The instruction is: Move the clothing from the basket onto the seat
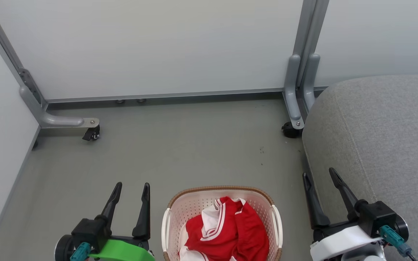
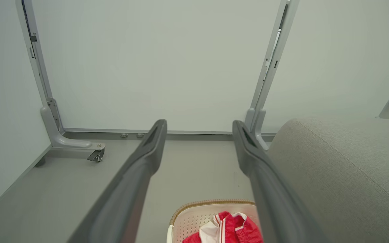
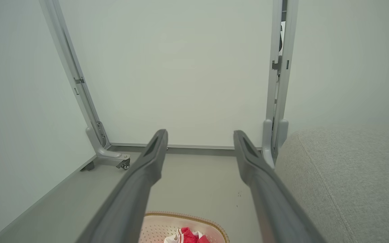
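White partition panels on grey wheeled frames close off the far side of a grey floor. The light grey sofa seat fills the right of the head view, and nothing lies on the part that shows. The oval cream laundry basket stands on the floor just left of the seat, at the bottom centre. The red and white clothing lies crumpled inside it. The left gripper hangs just left of the basket, fingers spread and empty, apart from the clothing. The right gripper is to the basket's right, in front of the seat's edge. Its fingers are likewise parted with nothing between them.
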Tool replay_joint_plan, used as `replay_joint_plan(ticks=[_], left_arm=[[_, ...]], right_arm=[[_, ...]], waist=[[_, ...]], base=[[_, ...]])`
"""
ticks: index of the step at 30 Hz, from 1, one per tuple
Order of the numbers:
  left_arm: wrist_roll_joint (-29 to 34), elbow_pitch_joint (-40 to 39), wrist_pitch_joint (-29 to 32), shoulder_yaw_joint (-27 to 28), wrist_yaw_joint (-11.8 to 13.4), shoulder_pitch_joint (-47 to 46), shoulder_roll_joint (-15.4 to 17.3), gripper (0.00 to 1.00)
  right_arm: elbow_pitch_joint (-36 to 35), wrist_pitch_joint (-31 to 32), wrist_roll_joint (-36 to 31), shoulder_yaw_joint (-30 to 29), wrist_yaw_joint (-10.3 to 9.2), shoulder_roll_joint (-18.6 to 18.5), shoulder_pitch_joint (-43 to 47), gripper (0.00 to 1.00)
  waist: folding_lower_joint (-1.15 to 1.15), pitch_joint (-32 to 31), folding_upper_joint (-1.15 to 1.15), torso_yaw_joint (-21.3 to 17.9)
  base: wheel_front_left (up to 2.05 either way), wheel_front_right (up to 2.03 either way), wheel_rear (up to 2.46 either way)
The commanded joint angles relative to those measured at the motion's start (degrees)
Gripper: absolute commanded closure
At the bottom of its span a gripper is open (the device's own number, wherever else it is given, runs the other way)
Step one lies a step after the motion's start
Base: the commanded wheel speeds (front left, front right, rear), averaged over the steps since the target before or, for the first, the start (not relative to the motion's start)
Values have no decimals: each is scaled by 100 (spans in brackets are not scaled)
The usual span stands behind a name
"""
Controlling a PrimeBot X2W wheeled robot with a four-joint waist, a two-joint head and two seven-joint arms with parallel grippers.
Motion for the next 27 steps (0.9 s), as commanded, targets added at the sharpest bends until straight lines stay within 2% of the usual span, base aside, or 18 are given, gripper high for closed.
replay_joint_plan(ticks=[1,9,15,22,27], left_arm=[[26,33,-20,-51,-22,73,33,0],[56,154,-13,-193,-26,-74,33,0],[178,447,-13,-419,-57,-362,33,0],[547,1105,-13,-809,-72,-1113,34,0],[815,1498,-13,-1044,-78,-1797,77,0]], right_arm=[[-21,-20,5,7,0,-27,31,0],[-20,-20,13,-153,0,-26,-138,0],[-81,-19,-12,-312,0,-26,-364,0],[-206,-19,143,-522,0,-24,-927,0],[-334,-19,112,-446,0,-20,-1428,0]], waist=[[0,37,0,-30],[0,389,0,-244],[0,896,0,-388],[0,1904,0,-509],[0,2678,0,-603]], base=[[0,0,0],[0,0,0],[0,0,0],[0,0,0],[0,0,0]])
